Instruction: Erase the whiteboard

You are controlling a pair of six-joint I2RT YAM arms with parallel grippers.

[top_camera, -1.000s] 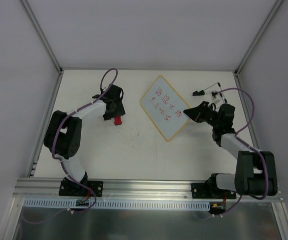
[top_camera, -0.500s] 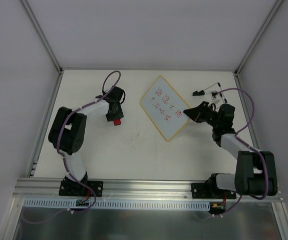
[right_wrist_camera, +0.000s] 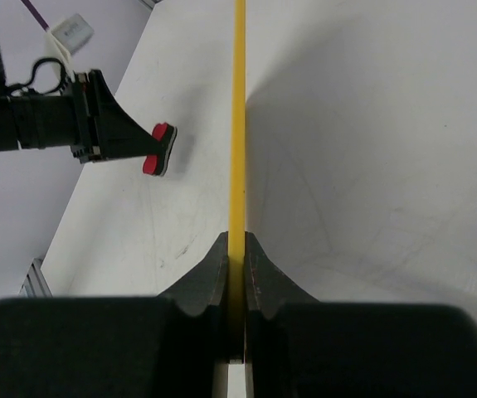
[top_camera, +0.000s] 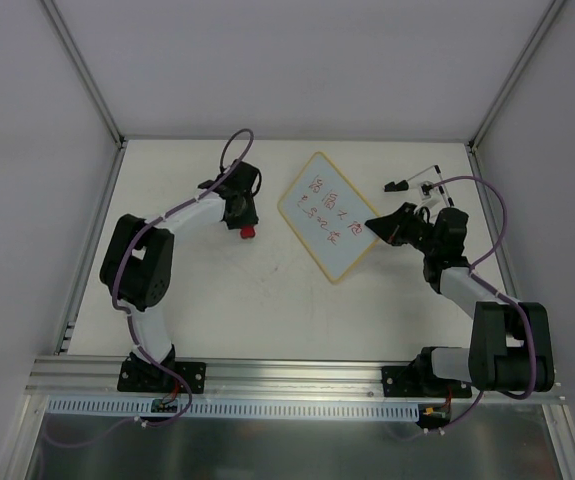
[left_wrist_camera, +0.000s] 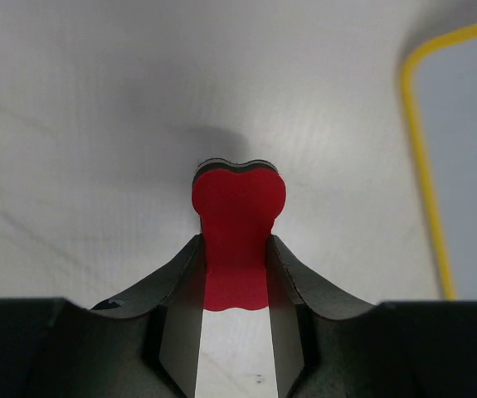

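Up close, left gripper (left_wrist_camera: pixel 236 253) clenched on red eraser (left_wrist_camera: pixel 238 195), near whiteboard (top_camera: pixel 343 252) left corner; right gripper (right_wrist_camera: pixel 236 249) pinching its yellow frame edge; red writing (top_camera: pixel 324 210) on board

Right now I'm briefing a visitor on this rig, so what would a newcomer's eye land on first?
The whiteboard, set diagonally mid-scene and covered in red handwriting, stands out first. The right gripper is shut on its yellow-framed right edge. Left of the board, the left gripper is shut on a small red eraser, apart from the frame.
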